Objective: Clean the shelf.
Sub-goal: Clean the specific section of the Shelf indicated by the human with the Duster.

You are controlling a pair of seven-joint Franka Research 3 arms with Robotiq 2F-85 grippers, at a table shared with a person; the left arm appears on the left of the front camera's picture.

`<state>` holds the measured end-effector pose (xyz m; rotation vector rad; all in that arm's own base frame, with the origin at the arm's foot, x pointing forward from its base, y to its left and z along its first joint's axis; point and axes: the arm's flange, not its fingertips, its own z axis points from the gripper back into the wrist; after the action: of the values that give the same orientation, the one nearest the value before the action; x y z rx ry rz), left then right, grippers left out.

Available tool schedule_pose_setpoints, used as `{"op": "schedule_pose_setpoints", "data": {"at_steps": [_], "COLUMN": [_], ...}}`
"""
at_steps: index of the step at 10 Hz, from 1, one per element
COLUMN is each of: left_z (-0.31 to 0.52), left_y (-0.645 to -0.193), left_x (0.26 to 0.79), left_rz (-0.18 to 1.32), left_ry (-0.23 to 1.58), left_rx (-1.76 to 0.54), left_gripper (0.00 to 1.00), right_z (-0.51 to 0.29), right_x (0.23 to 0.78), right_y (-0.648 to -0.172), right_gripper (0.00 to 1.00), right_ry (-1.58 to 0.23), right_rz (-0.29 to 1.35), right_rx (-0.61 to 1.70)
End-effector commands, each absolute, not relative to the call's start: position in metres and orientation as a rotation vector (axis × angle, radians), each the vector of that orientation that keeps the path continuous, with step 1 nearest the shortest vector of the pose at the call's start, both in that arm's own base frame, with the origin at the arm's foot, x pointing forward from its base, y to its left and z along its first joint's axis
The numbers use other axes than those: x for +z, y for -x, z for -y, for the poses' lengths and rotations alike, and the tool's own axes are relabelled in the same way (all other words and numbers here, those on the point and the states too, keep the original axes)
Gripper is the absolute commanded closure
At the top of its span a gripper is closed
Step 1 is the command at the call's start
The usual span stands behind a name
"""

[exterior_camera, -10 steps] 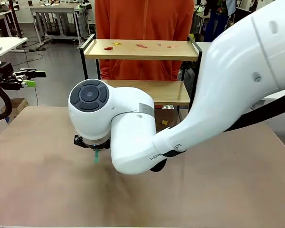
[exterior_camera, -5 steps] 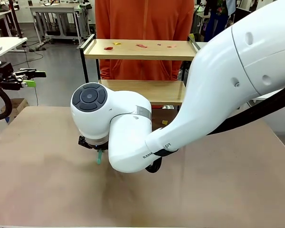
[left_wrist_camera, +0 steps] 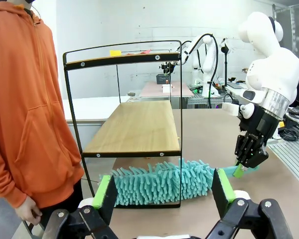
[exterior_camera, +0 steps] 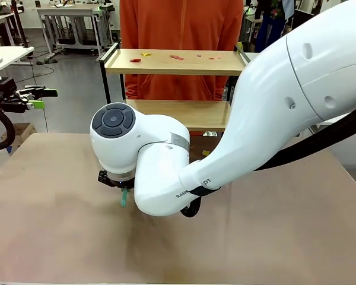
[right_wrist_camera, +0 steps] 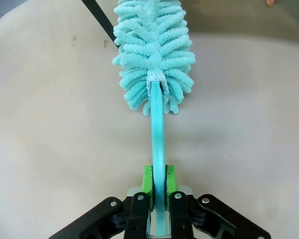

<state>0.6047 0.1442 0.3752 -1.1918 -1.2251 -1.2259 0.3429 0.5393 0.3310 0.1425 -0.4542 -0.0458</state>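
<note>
R gripper [right_wrist_camera: 158,181] is clamped tight on the teal duster [right_wrist_camera: 154,50] handle, low over the table [exterior_camera: 285,237]. You've got the fluffy head lying flat on the tabletop, right by the shelf [exterior_camera: 178,61] frame's foot. L gripper [left_wrist_camera: 163,189]: jaws fully apart, nothing in them, off to the left, facing the shelf. Shelf sits at the table's far edge w/ person in orange hoodie [exterior_camera: 178,24] just behind it. Small red/yellow scraps [exterior_camera: 135,60] on top board.

Black lettering [exterior_camera: 197,186] runs along the lower link of the right arm [exterior_camera: 160,178], over the middle of the bench [exterior_camera: 285,237]. Only the fragments "RANK" and "OT" can be read there. No other print is legible.
</note>
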Motion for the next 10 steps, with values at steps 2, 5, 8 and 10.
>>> {"op": "schedule_pose_setpoints", "data": {"at_steps": [2,5,8,10], "left_z": [-0.143,-0.143,-0.143,-0.143], "left_y": [-0.603,-0.603,-0.603,-0.603], "left_x": [0.378,0.378,0.378,0.378], "left_rz": [1.236,1.236,1.236,1.236], "left_ry": [1.180,1.180,1.180,1.180], "left_rx": [-1.238,-1.238,-1.238,-1.238], "left_gripper": [0.00,0.00,0.00,0.00], "right_z": [-0.519,-0.475,-0.419,-0.385], "right_x": [0.328,0.313,0.310,0.315], "right_y": [-0.352,-0.368,-0.379,-0.383], "right_gripper": [0.87,0.87,0.87,0.87], "right_ry": [-0.146,-0.138,-0.157,-0.169], "right_rz": [0.424,0.373,0.337,0.330], "right_rx": [-0.072,-0.078,-0.165,-0.211]}}
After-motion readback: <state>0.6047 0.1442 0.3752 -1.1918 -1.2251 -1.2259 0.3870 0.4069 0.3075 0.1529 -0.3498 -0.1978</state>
